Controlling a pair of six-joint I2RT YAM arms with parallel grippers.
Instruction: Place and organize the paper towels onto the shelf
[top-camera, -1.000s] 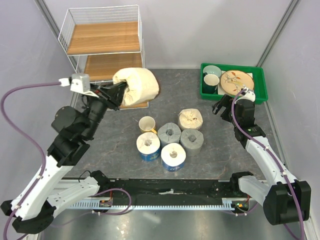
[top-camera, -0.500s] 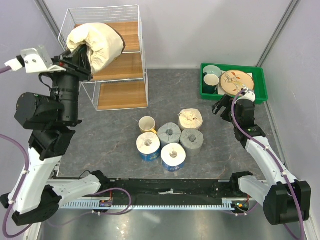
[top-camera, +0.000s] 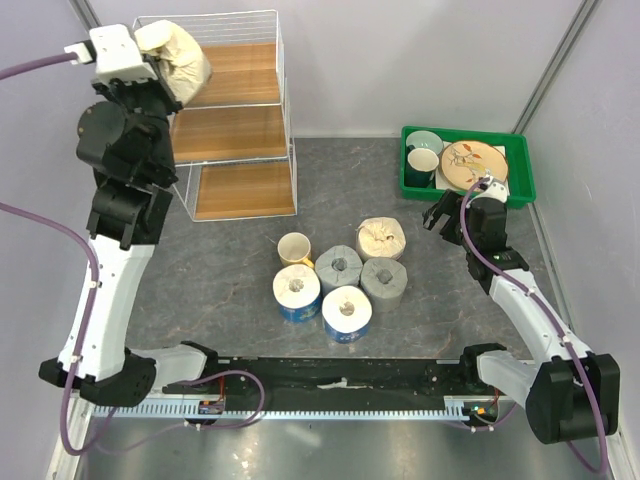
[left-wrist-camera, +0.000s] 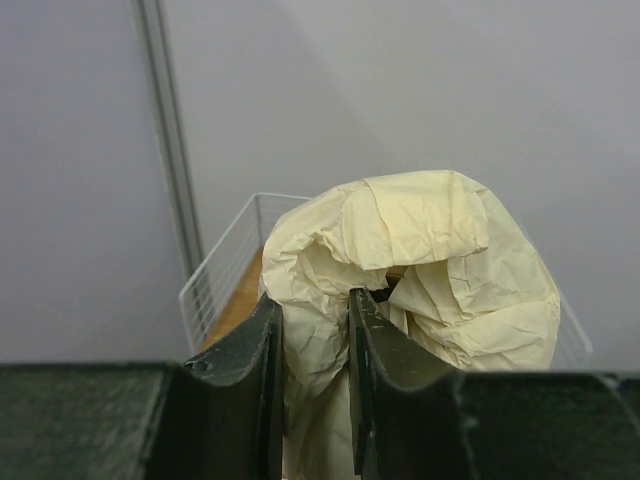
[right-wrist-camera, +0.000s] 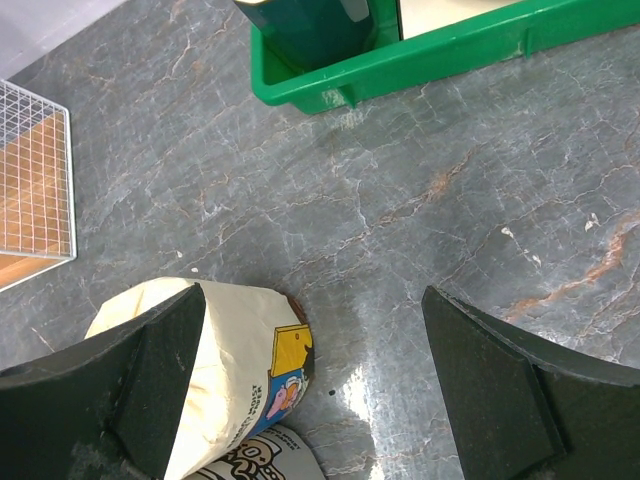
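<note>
My left gripper (top-camera: 160, 68) is shut on a cream paper towel roll (top-camera: 178, 58), pinching its crumpled wrapper, and holds it high at the top left corner of the white wire shelf (top-camera: 212, 122). The wrist view shows the roll (left-wrist-camera: 420, 270) between my fingers (left-wrist-camera: 362, 380) above the shelf's top basket (left-wrist-camera: 225, 270). Five rolls stand on the table: a cream one (top-camera: 381, 238), two grey ones (top-camera: 338, 267) (top-camera: 385, 280) and two white-and-blue ones (top-camera: 297, 292) (top-camera: 346, 313). My right gripper (top-camera: 440, 215) is open and empty, just right of the cream roll (right-wrist-camera: 215, 380).
A yellow mug (top-camera: 293, 247) stands beside the rolls. A green tray (top-camera: 467, 165) with dishes sits at the back right, its rim also in the right wrist view (right-wrist-camera: 420, 55). The shelf's three wooden boards are bare.
My left arm has lifted the cream roll from in front of the lowest tier up and left to the top left corner of the shelf. The right arm has not moved.
</note>
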